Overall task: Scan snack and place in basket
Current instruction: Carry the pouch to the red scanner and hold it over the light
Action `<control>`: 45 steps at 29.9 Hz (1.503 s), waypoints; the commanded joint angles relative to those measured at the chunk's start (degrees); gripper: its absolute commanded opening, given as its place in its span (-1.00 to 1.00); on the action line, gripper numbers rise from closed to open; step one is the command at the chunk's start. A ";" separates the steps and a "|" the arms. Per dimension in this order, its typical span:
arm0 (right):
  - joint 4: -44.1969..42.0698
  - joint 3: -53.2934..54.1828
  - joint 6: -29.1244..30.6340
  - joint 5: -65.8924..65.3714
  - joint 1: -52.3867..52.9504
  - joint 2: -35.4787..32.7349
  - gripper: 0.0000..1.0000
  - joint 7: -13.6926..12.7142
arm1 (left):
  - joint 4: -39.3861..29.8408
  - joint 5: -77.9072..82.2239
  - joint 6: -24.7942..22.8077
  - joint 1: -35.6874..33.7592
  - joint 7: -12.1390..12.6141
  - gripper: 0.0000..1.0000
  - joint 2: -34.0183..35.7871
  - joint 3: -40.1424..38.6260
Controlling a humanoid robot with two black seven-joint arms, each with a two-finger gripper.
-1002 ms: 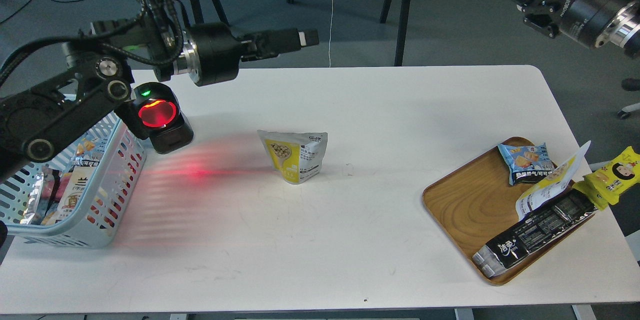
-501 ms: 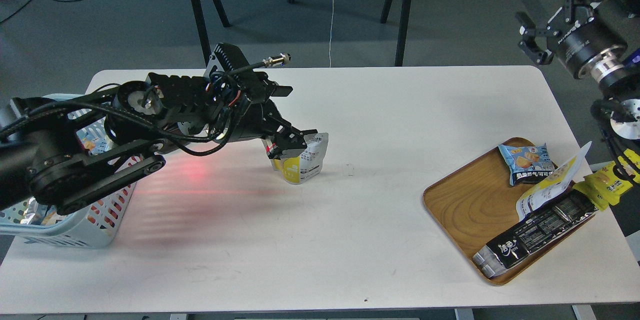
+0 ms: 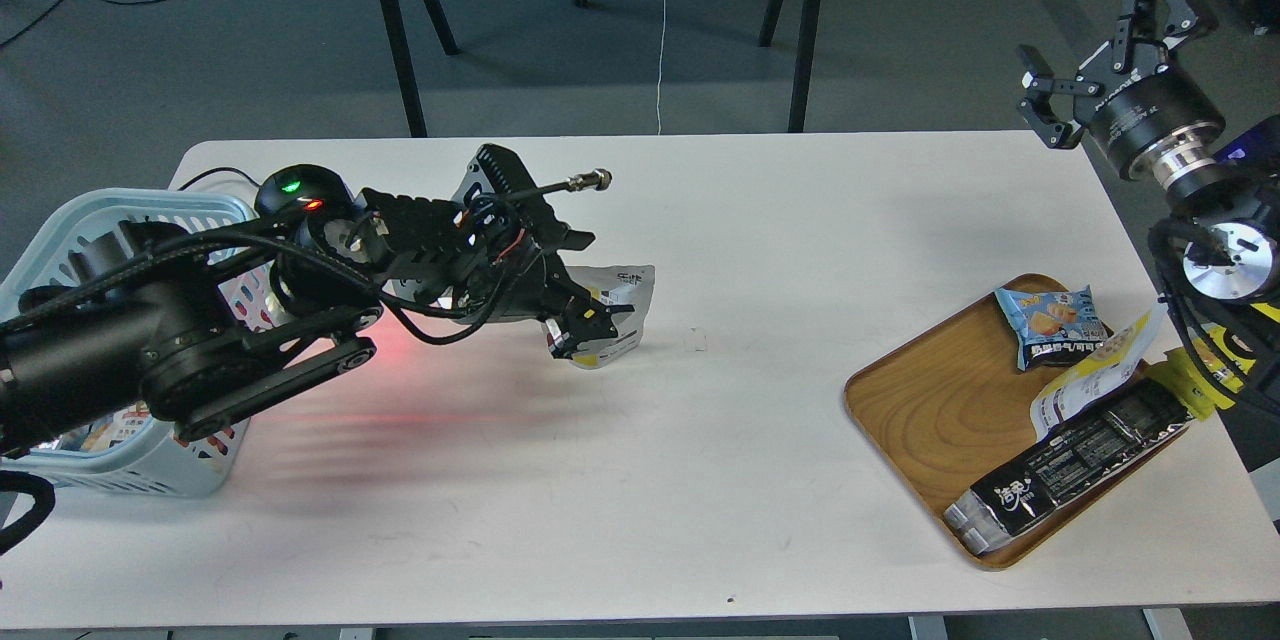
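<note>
The snack (image 3: 628, 302), a yellow-and-white pouch, stands on the white table (image 3: 700, 480) near its middle. Its left part is hidden behind my left gripper (image 3: 585, 325), which is low against the pouch. The dark fingers overlap the pouch, and I cannot tell whether they have closed on it. The pale blue basket (image 3: 70, 220) stands at the table's left edge, partly hidden by my left arm, with packets inside. My right gripper (image 3: 1095, 45) is open and empty, high beyond the table's back right corner.
A black scanner (image 3: 293, 188) with a green light stands by the basket, behind my left arm, casting red light on the table. A wooden tray (image 3: 930, 410) at right holds a blue packet (image 3: 1050, 325), a white-and-yellow pouch (image 3: 1095, 375) and a long black packet (image 3: 1070, 465).
My left arm swung from above the scanner down and right to the snack, then lowered onto it. My right gripper moved left and further into view. The snack has not moved.
</note>
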 commanded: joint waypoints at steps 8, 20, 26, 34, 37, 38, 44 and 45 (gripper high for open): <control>-0.01 0.87 -0.09 -0.08 0.56 0.64 0.96 -0.01 | 4.28 0.00 0.00 -0.16 -4.56 -0.61 -0.14 0.35; 0.08 1.30 0.00 -0.08 1.08 0.64 0.96 -0.01 | 1.30 0.00 0.00 -0.60 -5.71 -0.98 1.34 -0.97; 0.08 2.10 0.35 -0.17 1.17 0.64 0.96 -0.01 | -4.23 0.00 0.00 -0.51 -7.55 -0.99 7.40 -2.72; 0.08 2.10 0.62 -0.17 1.52 0.55 0.96 -0.01 | -7.76 0.00 0.00 0.11 -13.61 -0.99 18.65 -6.07; -0.01 2.10 0.70 -0.17 1.78 0.55 0.96 -0.01 | -7.67 0.00 0.00 0.11 -15.37 -0.99 23.39 -6.07; -0.01 2.18 0.71 -0.17 1.79 0.55 0.96 -0.01 | -7.50 0.00 0.00 0.11 -15.81 -0.99 24.54 -6.07; 0.08 4.38 0.79 -0.17 1.70 0.73 0.96 -0.01 | -5.83 0.00 0.00 0.02 -16.78 -0.99 28.68 -5.72; 0.08 4.56 0.79 -0.17 1.61 0.73 0.96 -0.01 | -5.48 0.00 0.00 0.02 -16.96 -0.99 29.03 -5.63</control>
